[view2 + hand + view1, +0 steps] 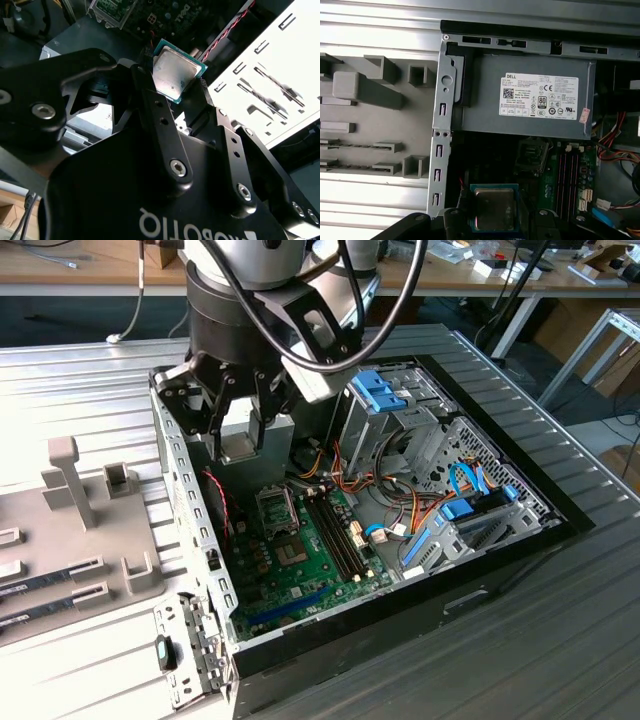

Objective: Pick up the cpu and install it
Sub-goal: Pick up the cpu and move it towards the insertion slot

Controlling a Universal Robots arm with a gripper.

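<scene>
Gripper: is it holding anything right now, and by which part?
Yes: the gripper holds the cpu, pinched by two opposite edges between its fingertips, with the silvery top exposed.

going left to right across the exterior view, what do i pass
grey parts tray → gripper, which grips the cpu in both wrist views → black memory slots on the motherboard → drive bay with blue rails
</scene>
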